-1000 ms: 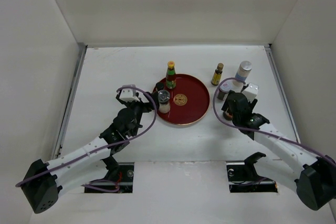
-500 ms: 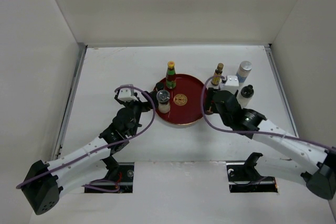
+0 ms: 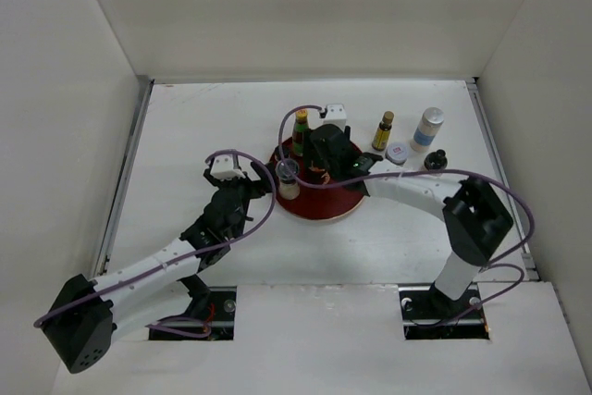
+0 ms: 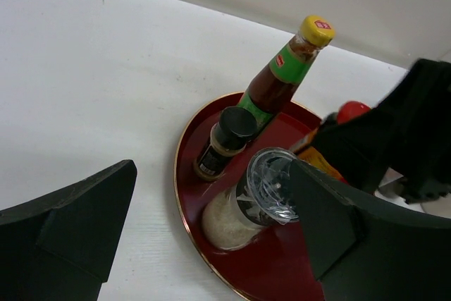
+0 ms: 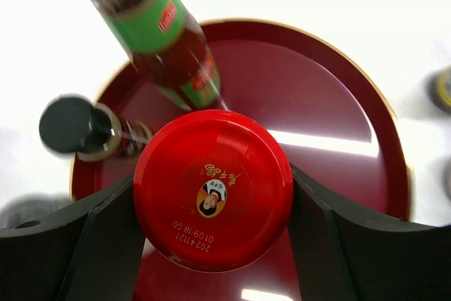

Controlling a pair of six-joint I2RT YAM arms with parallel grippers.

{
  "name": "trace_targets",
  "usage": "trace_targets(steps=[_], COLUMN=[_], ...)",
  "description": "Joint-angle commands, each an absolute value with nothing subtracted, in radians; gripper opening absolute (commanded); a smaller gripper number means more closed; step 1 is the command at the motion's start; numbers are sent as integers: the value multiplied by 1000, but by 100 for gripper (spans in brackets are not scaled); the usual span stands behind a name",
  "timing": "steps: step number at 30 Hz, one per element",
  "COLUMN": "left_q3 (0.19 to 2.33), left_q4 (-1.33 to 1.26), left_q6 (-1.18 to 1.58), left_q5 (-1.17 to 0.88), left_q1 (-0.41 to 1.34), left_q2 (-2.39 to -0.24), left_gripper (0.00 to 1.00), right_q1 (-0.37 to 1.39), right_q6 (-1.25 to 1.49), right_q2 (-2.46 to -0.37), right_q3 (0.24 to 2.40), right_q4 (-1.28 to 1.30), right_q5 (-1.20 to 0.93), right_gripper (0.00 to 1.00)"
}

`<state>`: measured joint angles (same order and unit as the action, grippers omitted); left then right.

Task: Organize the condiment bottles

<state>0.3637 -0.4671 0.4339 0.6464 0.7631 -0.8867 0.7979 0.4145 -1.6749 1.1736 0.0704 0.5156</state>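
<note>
The red-lidded jar (image 5: 213, 189) is between my right gripper's (image 5: 211, 202) fingers, which are shut on it over the round red tray (image 5: 317, 89). From the top, this gripper (image 3: 321, 169) covers the tray's middle. The green yellow-capped bottle (image 3: 301, 129), a small black-capped jar (image 4: 224, 140) and the clear shaker (image 3: 289, 178) stand on the tray's left part. My left gripper (image 3: 265, 183) is open at the tray's left edge, its right finger (image 4: 330, 225) beside the shaker (image 4: 257, 199). The slim amber bottle (image 3: 383, 129), tall white bottle (image 3: 426, 127), grey-lidded jar (image 3: 399, 153) and a black-capped bottle (image 3: 435, 160) stand right of the tray.
White walls enclose the table on the left, back and right. A metal rail (image 3: 129, 164) runs along the left edge. The right arm (image 3: 416, 191) lies across the table from the tray to its base.
My right gripper has carried the red-lidded jar leftward from the group of bottles on the right to over the tray. The left arm has barely moved.
</note>
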Motion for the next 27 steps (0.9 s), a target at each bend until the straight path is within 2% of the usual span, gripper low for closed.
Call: trace_targets(steps=[1, 4, 7, 9, 12, 14, 21, 27], left_q3=[370, 368, 365, 362, 364, 365, 365, 368], left_q4=[-518, -520, -520, -520, -519, -520, -520, -526], left_q6=[443, 445, 445, 445, 445, 445, 446, 449], left_q5=[650, 650, 649, 650, 646, 650, 649, 643], left_q1=[759, 759, 759, 759, 760, 765, 772, 775], left_q2=[-896, -894, -877, -873, -876, -871, -871, -882], left_gripper=[91, 91, 91, 91, 91, 91, 91, 91], right_q1=[788, 780, 780, 780, 782, 780, 720, 526], right_q6=[399, 413, 428, 431, 459, 459, 473, 465], right_q2=[-1710, -1770, -1801, -1805, -1755, -1694, -1442, -1336], right_q3=[1304, 1328, 1328, 1321, 1301, 1278, 1094, 917], right_q4=[-120, -123, -124, -124, -110, -107, -89, -65], right_q5=[531, 541, 560, 564, 574, 575, 578, 578], right_gripper=[42, 43, 49, 58, 81, 89, 91, 89])
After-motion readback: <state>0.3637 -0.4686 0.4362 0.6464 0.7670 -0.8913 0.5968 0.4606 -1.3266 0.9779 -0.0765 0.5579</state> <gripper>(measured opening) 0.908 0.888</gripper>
